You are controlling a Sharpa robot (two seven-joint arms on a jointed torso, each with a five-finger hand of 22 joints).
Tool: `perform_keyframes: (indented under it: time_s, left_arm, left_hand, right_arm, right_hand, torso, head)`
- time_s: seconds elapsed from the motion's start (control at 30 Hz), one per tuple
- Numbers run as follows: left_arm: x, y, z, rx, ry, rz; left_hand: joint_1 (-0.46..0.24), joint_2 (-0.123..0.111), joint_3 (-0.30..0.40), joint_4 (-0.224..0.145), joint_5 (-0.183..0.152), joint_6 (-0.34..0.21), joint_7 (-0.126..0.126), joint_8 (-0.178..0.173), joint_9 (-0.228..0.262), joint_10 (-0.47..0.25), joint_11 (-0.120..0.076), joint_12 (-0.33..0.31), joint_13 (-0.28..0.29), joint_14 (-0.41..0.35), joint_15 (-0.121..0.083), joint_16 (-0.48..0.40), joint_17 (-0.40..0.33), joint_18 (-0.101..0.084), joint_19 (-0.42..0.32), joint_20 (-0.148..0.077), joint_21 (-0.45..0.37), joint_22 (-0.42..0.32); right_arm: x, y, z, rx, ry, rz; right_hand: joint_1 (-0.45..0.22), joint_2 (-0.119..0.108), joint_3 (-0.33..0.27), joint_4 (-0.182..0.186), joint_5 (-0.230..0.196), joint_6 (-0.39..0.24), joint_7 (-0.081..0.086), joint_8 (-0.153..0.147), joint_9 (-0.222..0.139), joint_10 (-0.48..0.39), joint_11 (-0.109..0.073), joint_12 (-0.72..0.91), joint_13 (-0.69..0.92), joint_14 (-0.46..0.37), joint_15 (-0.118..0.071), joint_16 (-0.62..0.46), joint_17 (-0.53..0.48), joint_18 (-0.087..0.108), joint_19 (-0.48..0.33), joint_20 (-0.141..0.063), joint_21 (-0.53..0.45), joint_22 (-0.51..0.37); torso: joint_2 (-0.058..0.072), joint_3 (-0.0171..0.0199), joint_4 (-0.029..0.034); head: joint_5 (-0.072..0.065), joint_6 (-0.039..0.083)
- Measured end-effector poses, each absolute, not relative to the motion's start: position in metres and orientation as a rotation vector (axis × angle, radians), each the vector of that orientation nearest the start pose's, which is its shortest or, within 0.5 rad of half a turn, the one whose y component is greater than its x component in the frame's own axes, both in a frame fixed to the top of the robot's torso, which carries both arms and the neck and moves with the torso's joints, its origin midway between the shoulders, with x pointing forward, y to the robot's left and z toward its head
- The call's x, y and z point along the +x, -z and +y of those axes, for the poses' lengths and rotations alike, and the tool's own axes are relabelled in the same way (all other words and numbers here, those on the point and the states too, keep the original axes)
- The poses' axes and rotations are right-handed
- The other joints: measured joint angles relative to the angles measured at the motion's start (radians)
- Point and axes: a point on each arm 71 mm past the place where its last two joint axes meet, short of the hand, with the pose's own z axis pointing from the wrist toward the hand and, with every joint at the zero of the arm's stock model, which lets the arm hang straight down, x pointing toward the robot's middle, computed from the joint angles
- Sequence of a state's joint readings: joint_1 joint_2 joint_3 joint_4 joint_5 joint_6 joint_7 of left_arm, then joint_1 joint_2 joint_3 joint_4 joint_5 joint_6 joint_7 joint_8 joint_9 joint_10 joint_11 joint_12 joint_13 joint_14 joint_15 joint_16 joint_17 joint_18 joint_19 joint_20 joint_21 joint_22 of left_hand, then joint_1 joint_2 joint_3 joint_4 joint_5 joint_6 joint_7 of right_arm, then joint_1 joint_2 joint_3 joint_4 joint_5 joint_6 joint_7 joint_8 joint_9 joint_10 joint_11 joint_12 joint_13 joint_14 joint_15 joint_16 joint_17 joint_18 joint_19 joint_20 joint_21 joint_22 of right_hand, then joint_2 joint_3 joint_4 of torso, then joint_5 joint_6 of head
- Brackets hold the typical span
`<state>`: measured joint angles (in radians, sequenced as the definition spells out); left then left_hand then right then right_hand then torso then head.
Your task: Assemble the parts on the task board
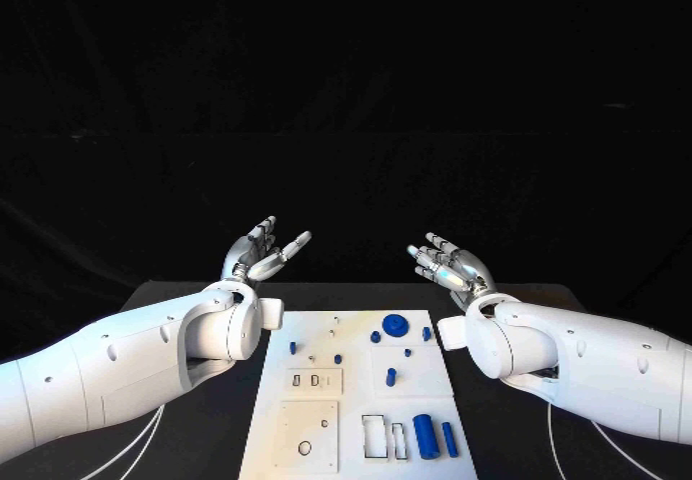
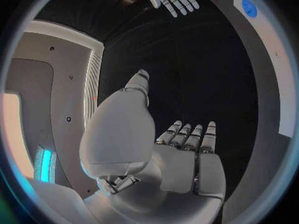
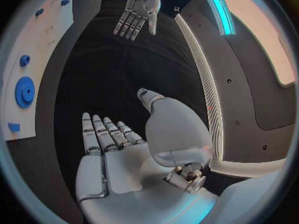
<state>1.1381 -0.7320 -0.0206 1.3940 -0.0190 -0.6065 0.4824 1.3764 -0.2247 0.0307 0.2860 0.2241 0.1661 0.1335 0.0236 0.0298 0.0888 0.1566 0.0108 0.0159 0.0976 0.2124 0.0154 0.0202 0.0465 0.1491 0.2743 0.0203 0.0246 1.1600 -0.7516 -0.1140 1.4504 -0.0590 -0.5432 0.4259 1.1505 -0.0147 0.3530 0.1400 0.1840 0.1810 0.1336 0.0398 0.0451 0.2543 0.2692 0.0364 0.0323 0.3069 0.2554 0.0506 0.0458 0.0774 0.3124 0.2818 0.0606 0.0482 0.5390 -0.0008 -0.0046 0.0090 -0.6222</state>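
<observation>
The left hand and the right hand are both raised beyond the far edge of the task board, fingers spread, holding nothing. The white board lies between the two arms on the black table. On it rest a blue gear, a blue cylinder near the front and a few small blue parts, perhaps pegs.
</observation>
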Motion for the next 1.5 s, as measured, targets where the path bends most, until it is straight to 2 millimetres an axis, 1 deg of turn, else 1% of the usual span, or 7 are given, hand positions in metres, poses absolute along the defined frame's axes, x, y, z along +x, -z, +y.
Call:
perform_keyframes:
  time_s: [0.27,0.47,0.67,1.03,1.27,1.37,1.5]
  left_arm:
    - [0.508,0.206,0.208,-1.129,1.310,1.247]
    - [0.505,0.204,0.231,-1.120,1.312,1.252]
    - [0.501,0.203,0.225,-1.098,1.354,1.284]
    - [0.492,0.191,0.227,-1.040,1.398,1.328]
    - [0.479,0.180,0.223,-1.001,1.446,1.366]
    - [0.474,0.175,0.221,-0.990,1.468,1.380]
    - [0.469,0.171,0.218,-0.979,1.490,1.394]
  left_hand:
    - [0.051,0.052,0.051,0.010,-0.005,0.147,0.009,0.051,0.032,0.165,0.047,0.041,0.019,0.195,0.027,0.070,0.044,0.038,0.169,0.014,0.075,0.037]
    - [0.063,0.106,0.110,0.006,-0.018,0.422,0.032,0.155,0.092,0.531,0.051,0.125,0.046,0.561,-0.021,0.224,0.132,0.094,0.490,-0.004,0.231,0.104]
    - [0.072,0.115,0.155,0.005,-0.023,0.579,0.058,0.215,0.123,0.747,0.034,0.157,0.051,0.744,-0.057,0.296,0.188,0.116,0.650,-0.025,0.311,0.132]
    - [0.089,0.097,0.227,0.002,-0.027,0.687,0.085,0.249,0.138,0.940,0.006,0.163,0.052,0.893,-0.095,0.332,0.247,0.116,0.752,-0.053,0.361,0.140]
    - [0.108,0.076,0.265,0.000,-0.031,0.717,0.076,0.255,0.142,0.998,-0.006,0.143,0.052,0.941,-0.111,0.339,0.277,0.128,0.789,-0.065,0.383,0.144]
    - [0.103,0.072,0.265,0.000,-0.031,0.717,0.076,0.255,0.142,0.998,-0.006,0.139,0.052,0.941,-0.111,0.339,0.277,0.128,0.789,-0.065,0.383,0.144]
    - [0.102,0.070,0.268,0.002,-0.031,0.717,0.076,0.255,0.142,0.998,-0.006,0.132,0.051,0.941,-0.111,0.339,0.280,0.128,0.790,-0.066,0.384,0.145]
  right_arm:
    - [0.493,0.226,-0.193,1.021,-1.372,1.535]
    - [0.507,0.208,-0.216,0.712,-1.246,1.527]
    - [0.506,0.202,-0.211,0.475,-1.178,1.541]
    - [0.508,0.186,-0.207,0.189,-1.059,1.554]
    - [0.505,0.183,-0.197,-0.038,-0.930,1.605]
    - [0.503,0.184,-0.191,-0.125,-0.873,1.623]
    - [0.501,0.185,-0.184,-0.215,-0.810,1.635]
  right_hand:
    - [0.117,-0.029,0.036,-0.078,0.000,0.264,0.019,0.087,0.059,0.351,-0.018,0.054,0.022,0.336,-0.032,0.085,0.049,0.046,0.240,0.005,0.085,0.036]
    - [0.148,-0.055,0.071,-0.119,0.000,0.464,0.041,0.146,0.097,0.555,-0.042,0.065,0.029,0.501,-0.061,0.123,0.068,0.078,0.373,0.004,0.132,0.048]
    - [0.161,-0.067,0.108,-0.142,-0.005,0.582,0.061,0.173,0.113,0.681,-0.064,0.065,0.030,0.609,-0.086,0.150,0.081,0.089,0.455,-0.006,0.168,0.056]
    - [0.163,-0.102,0.161,-0.166,-0.008,0.704,0.087,0.208,0.129,0.840,-0.106,0.052,0.034,0.766,-0.137,0.201,0.124,0.093,0.568,-0.050,0.242,0.082]
    - [0.151,-0.135,0.146,-0.178,0.006,0.752,0.062,0.215,0.142,0.917,-0.143,0.040,0.038,0.944,-0.193,0.309,0.221,0.093,0.690,-0.108,0.368,0.149]
    - [0.126,-0.170,0.117,-0.164,0.016,0.780,0.042,0.215,0.149,0.955,-0.170,0.031,0.043,1.110,-0.239,0.496,0.400,0.093,0.807,-0.163,0.530,0.247]
    - [0.119,-0.177,0.116,-0.155,0.027,0.784,0.037,0.209,0.155,0.958,-0.173,0.031,0.047,1.154,-0.250,0.733,0.617,0.093,0.853,-0.178,0.634,0.323]
  torso:
    - [0.000,0.0000,-0.0001]
    - [0.014,-0.0019,0.0035]
    - [0.026,-0.0032,0.0066]
    - [0.056,-0.0051,0.0088]
    - [0.087,-0.0076,0.0154]
    - [0.101,-0.0089,0.0203]
    - [0.120,-0.0113,0.0267]
  head:
    - [0.000,0.000]
    - [-0.007,-0.014]
    - [-0.012,-0.020]
    - [-0.017,-0.024]
    - [-0.025,-0.026]
    - [-0.030,-0.026]
    - [-0.034,-0.023]
